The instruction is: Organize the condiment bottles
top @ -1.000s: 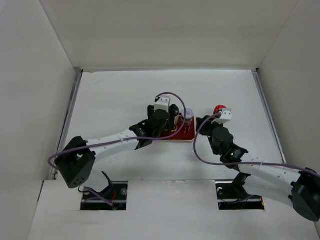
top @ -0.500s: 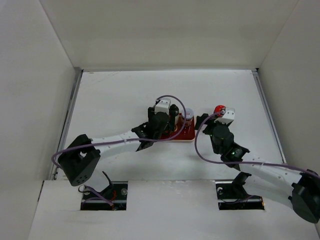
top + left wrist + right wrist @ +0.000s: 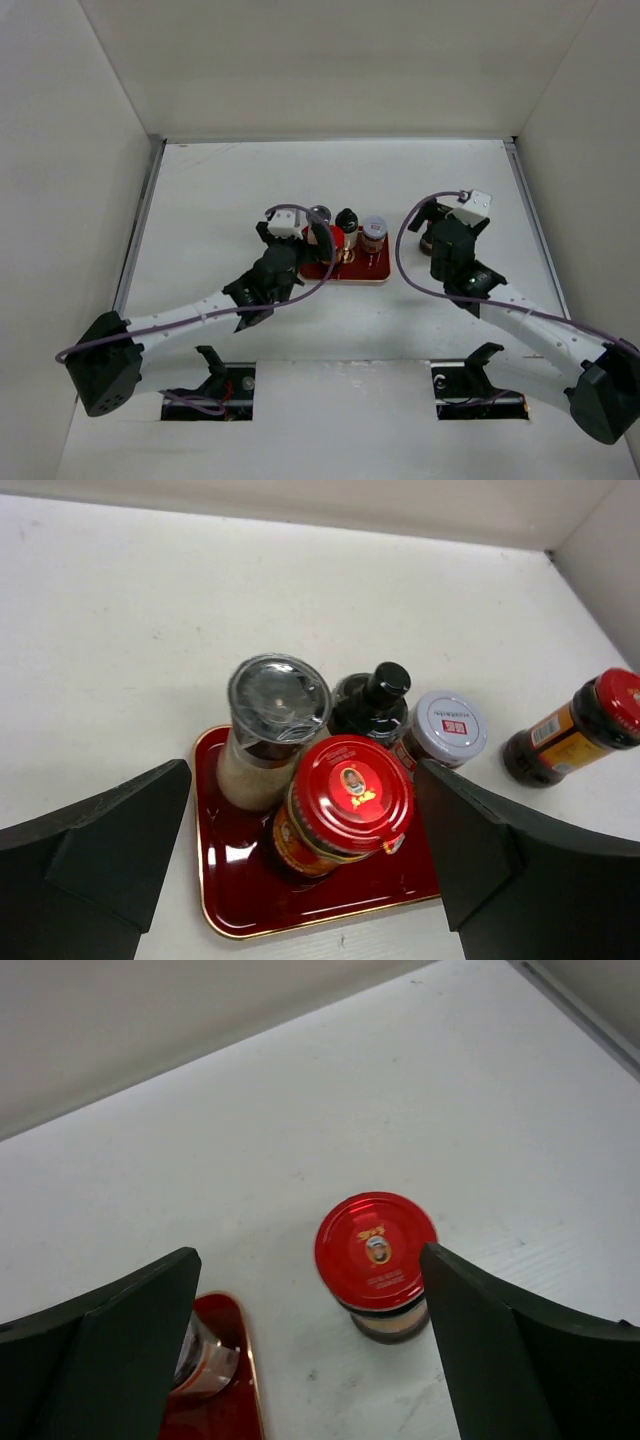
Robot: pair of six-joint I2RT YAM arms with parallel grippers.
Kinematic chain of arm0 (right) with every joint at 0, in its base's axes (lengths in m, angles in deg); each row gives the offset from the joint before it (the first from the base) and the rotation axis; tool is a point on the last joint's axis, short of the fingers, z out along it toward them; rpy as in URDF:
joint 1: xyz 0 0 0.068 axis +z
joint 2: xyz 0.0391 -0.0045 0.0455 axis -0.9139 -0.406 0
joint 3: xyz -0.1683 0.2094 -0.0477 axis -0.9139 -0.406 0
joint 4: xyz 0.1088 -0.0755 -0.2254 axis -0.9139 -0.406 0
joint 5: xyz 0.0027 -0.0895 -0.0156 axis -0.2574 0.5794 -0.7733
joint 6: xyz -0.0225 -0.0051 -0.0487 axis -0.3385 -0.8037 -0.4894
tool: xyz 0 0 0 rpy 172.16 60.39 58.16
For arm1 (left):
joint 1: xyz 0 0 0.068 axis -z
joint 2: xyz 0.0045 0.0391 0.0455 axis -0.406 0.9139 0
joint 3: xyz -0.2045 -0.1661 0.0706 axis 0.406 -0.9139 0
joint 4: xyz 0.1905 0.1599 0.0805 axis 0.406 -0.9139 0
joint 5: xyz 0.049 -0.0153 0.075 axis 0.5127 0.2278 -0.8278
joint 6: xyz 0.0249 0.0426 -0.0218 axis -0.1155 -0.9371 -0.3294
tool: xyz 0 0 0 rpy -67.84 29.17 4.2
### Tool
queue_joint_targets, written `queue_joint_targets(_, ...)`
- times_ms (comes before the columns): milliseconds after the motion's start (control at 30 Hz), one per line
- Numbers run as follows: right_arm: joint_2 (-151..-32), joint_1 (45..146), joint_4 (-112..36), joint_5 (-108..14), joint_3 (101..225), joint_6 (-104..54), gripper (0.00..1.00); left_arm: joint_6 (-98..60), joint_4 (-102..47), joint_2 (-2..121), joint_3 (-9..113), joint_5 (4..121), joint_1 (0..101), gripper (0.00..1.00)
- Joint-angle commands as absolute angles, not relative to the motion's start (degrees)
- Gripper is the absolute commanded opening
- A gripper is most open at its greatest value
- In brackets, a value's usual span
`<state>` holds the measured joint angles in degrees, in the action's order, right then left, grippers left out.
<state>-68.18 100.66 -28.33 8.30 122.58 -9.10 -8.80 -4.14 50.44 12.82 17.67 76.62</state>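
left fingers (image 3: 100,850) wide, empty | right fingers (image 3: 110,1350) wide, apparently empty

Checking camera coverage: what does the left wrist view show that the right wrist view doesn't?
Only the left wrist shows the clear-topped grinder, the black-topped bottle and the large red-lidded jar, all on the tray. Only the right wrist shows the red lid of the loose jar face-on. Both show that loose jar on the table beside the tray, and probably the white-lidded jar at the tray's edge.
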Motion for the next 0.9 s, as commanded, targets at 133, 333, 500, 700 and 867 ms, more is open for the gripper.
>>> queue_joint_targets(133,-73.5,92.9,-35.0,10.5,129.1,-10.2,1.0,-8.5,6.1,44.2,2.9,8.7,73.9,0.96)
queue_joint_targets(333,-80.1,88.7,-36.6,2.7,129.8,-9.5,1.0,-4.6,9.6,44.2,-3.0,6.9,70.0,0.97)
queue_joint_targets(500,-85.6,88.3,-36.4,-1.2,130.9,-8.9,1.0,-4.7,15.1,46.9,-4.7,5.6,70.3,0.98)
queue_joint_targets(700,-87.1,88.3,-33.6,-2.2,130.7,-8.0,1.0,-4.4,19.5,48.0,-6.5,6.1,68.8,0.98)
queue_joint_targets(867,-81.2,88.5,-33.4,0.3,127.6,-7.9,1.0,-4.2,19.7,49.6,-6.0,6.9,68.9,0.98)
